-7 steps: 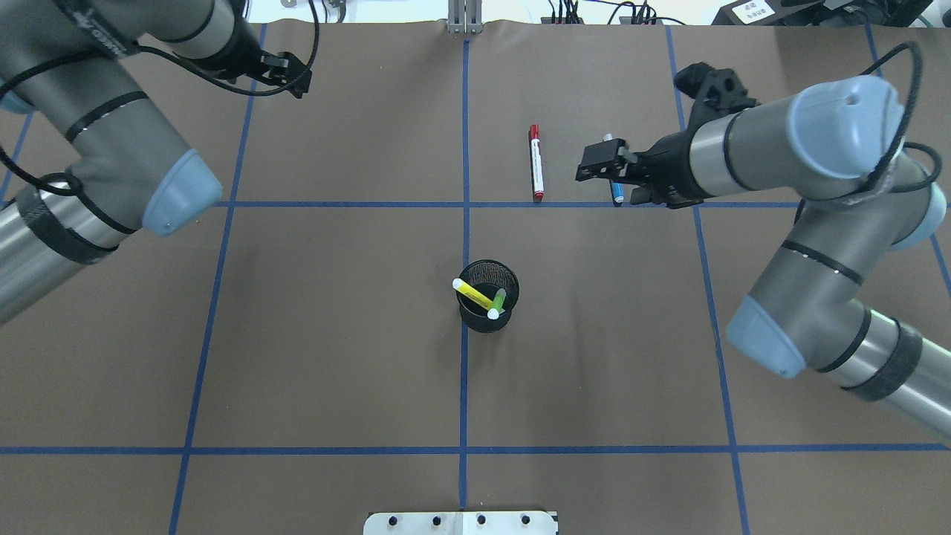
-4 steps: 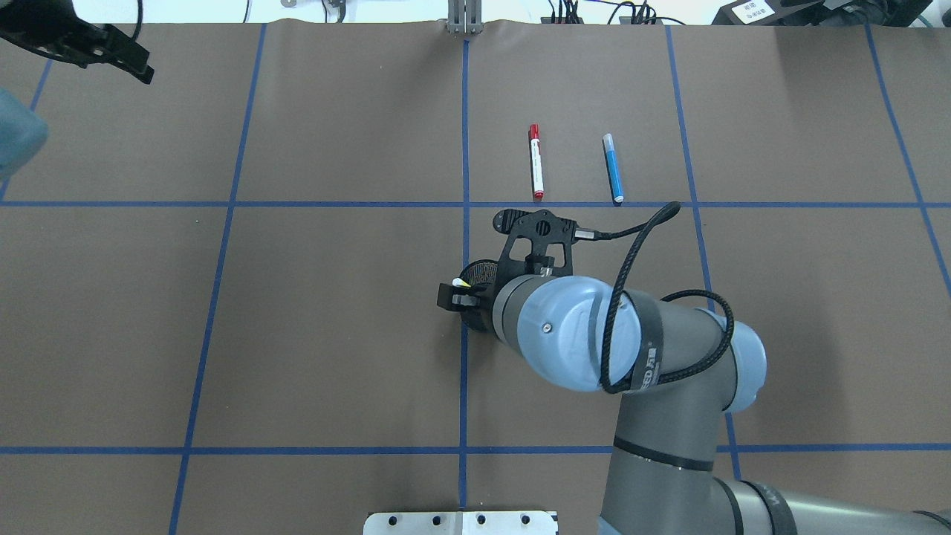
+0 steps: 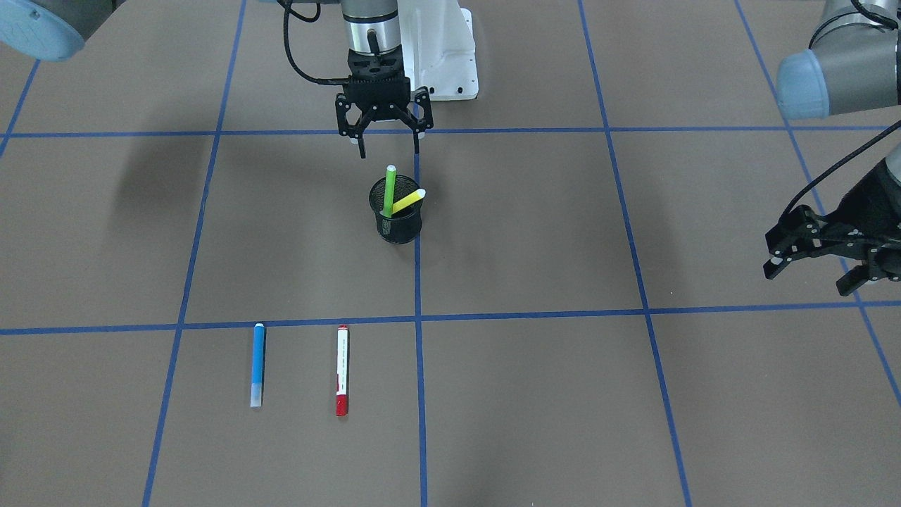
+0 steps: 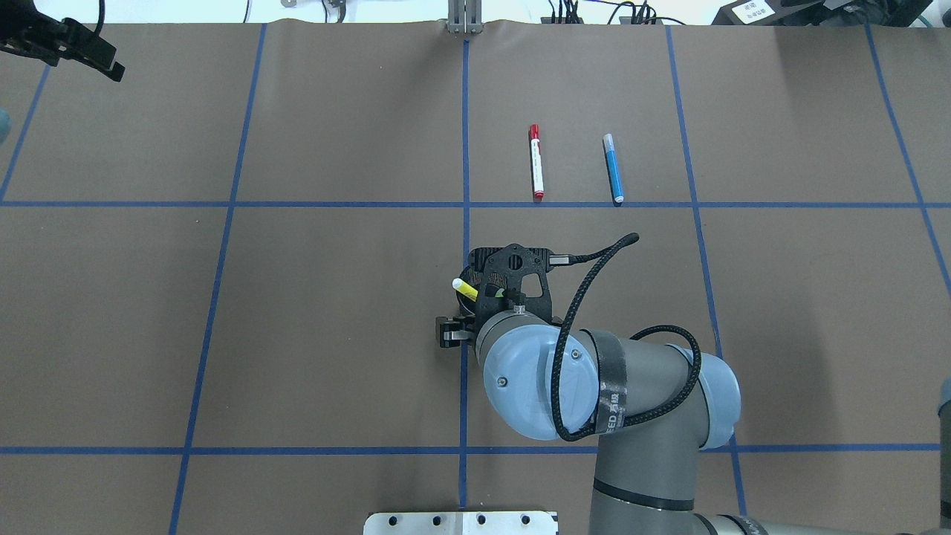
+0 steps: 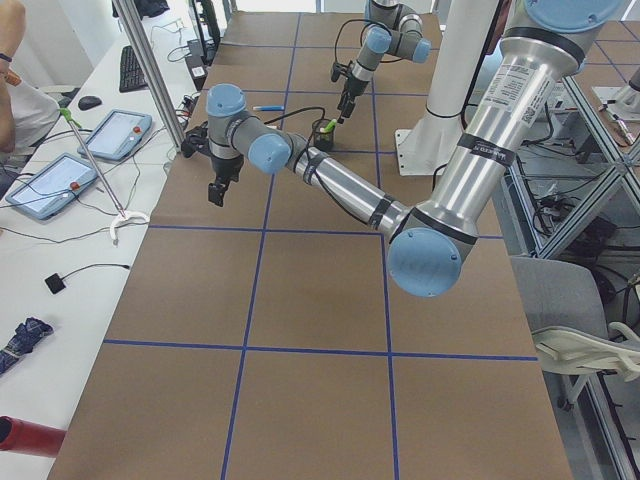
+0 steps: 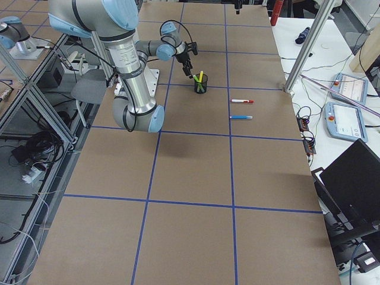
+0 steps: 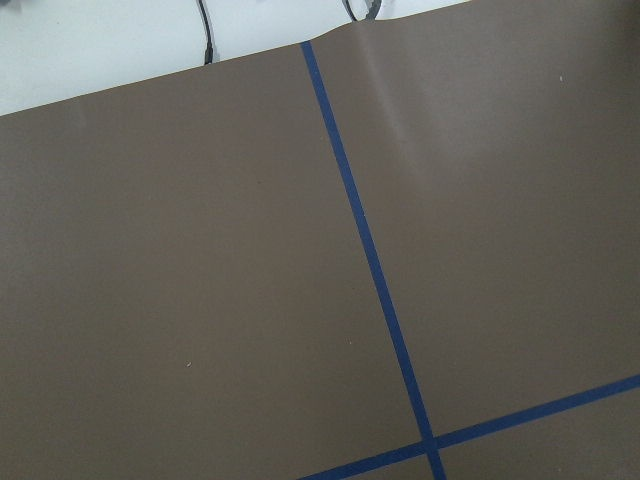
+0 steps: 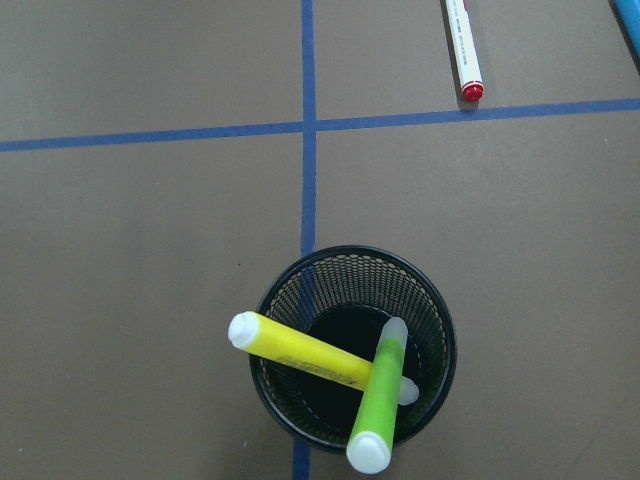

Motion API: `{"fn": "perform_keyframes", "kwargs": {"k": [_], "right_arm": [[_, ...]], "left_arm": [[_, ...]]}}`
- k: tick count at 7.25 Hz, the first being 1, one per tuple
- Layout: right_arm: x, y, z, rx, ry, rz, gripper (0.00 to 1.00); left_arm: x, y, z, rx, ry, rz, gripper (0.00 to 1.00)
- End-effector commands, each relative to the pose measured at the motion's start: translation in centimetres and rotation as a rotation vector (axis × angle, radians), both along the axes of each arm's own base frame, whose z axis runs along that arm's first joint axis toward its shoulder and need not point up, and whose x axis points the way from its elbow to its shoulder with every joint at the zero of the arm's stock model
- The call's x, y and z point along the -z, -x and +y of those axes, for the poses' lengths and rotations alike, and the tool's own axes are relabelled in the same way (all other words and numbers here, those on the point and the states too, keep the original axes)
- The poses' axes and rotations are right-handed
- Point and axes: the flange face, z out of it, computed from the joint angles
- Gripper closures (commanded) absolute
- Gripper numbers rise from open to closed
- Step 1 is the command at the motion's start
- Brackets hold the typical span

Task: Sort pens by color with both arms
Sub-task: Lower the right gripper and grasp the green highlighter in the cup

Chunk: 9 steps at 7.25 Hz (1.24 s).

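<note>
A black mesh cup near the table's middle holds the light green pen and the yellow pen, both leaning and crossed; the right wrist view looks down on the green pen, the yellow pen and the cup. My right gripper hangs open just above the green pen's tip, holding nothing. The blue pen and the white pen with red ends lie side by side on the far right square. My left gripper stands open and empty over the far left corner.
Blue tape lines divide the brown table into squares. The white mounting base stands at the robot's side of the table. In the overhead view my right arm covers most of the cup. A side bench with tablets runs along the far edge.
My right arm has swung from over the blue pen to above the cup, then drawn slightly toward the robot. The left arm has pulled away to the far left corner. The pens have not moved.
</note>
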Motion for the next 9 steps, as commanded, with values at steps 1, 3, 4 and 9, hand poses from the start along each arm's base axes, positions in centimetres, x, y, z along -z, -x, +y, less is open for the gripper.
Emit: {"fn": "perform_keyframes", "kwargs": {"k": [1, 3, 4, 9], "right_arm": [[0.5, 1.5, -0.8, 0.021, -0.069, 0.059, 0.11], [0.3, 1.6, -1.1, 0.030, -0.085, 0.078, 0.22], [0.0, 1.7, -1.1, 0.029, -0.084, 0.084, 0.24], [-0.7, 2.1, -1.6, 0.043, -0.108, 0.118, 0.60]], "left_arm": [[0.4, 0.1, 0.2, 0.010, -0.001, 0.002, 0.01], [0.5, 0.0, 0.2, 0.014, 0.002, 0.003, 0.01], [0.5, -0.1, 0.3, 0.018, 0.007, 0.005, 0.01], [0.5, -0.1, 0.3, 0.018, 0.007, 0.005, 0.01]]}}
